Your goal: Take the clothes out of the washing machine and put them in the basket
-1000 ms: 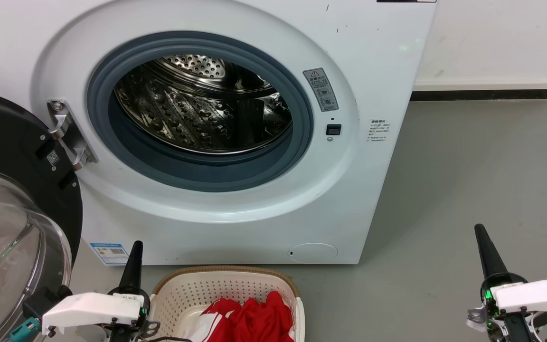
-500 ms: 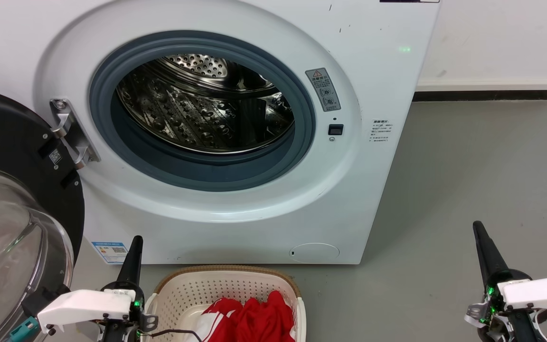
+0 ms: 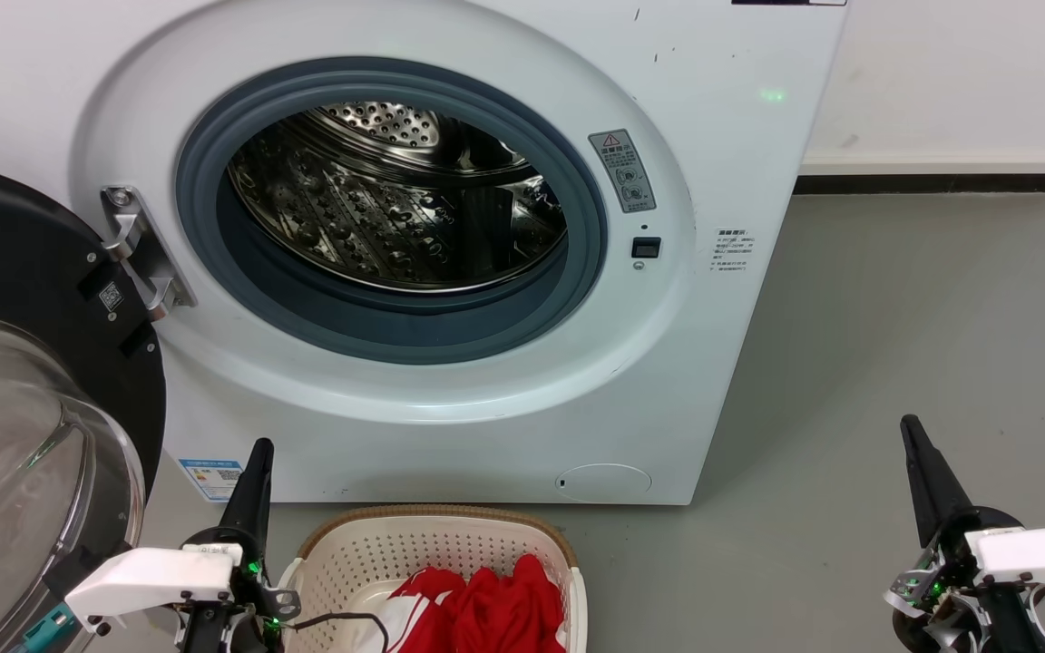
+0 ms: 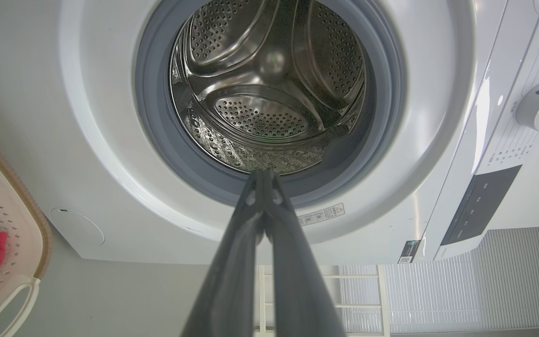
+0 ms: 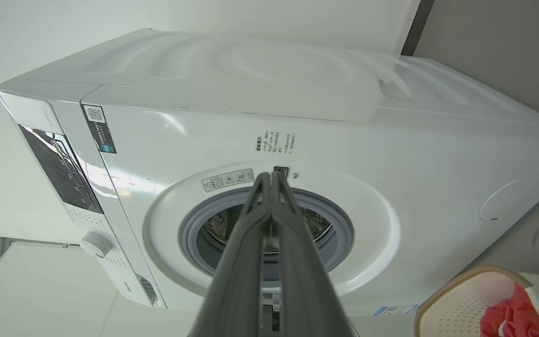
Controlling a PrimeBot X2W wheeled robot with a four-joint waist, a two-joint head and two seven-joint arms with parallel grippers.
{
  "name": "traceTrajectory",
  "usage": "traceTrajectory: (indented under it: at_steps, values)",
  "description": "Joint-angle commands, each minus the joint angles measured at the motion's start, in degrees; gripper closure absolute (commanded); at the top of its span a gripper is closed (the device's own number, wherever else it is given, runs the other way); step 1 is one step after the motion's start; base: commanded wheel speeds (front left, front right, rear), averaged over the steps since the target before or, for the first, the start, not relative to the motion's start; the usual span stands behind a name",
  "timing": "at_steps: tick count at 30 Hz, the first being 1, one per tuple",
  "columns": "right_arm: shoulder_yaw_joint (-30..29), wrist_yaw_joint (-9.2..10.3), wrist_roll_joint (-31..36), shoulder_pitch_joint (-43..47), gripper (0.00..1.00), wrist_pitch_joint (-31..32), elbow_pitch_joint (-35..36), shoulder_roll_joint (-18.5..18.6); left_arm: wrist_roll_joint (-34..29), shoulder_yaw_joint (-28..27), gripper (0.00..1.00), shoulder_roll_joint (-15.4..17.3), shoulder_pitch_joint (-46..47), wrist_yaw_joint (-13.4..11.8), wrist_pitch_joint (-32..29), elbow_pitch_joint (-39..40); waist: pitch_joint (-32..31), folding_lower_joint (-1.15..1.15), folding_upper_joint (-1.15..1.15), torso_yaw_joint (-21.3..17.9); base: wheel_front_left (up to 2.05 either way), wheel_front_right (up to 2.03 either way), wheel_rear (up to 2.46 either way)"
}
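clothes (image 3: 486, 612): red bundle lying in the basket (image 3: 432, 514).
basket: on the floor (image 3: 894, 317), just before the washing machine (image 3: 713, 136).
washing machine: door (image 3: 24, 272) open, shiny drum (image 3: 377, 209) showing.
left tool (image 3: 259, 449): narrow, fingers together, holding nothing, beside basket.
right tool (image 3: 909, 428): narrow, fingers together, holding nothing.

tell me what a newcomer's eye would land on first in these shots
The big white washing machine stands mid head view, its black-rimmed glass door swung open at the left and its steel drum looking empty. Below it, bright red clothes lie in the cream basket on the floor. The left gripper beside the basket and the right gripper far right are both shut, holding nothing.
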State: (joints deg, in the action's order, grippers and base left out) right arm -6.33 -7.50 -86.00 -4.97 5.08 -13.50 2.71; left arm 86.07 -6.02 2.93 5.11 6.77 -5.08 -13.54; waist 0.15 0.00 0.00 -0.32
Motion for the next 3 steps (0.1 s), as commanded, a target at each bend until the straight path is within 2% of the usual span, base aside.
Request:
traceTrajectory:
  at_steps: [1,3]
  values:
    - [-0.1,0.01,-1.2,-1.2,1.0,0.4,-0.2,0.3,1.1,-0.3,1.0,-0.1,0.9,0.4,-0.4,-0.1,0.0,0.0,0.0,0.0,0.0,0.0,0.0]
    - [-0.1,0.01,-2.1,-1.4,1.0,0.6,-0.3,0.3,2.0,-0.3,1.0,-0.1,1.0,0.5,-0.6,-0.2,0.0,0.0,0.0,0.1,0.0,0.0,0.0]
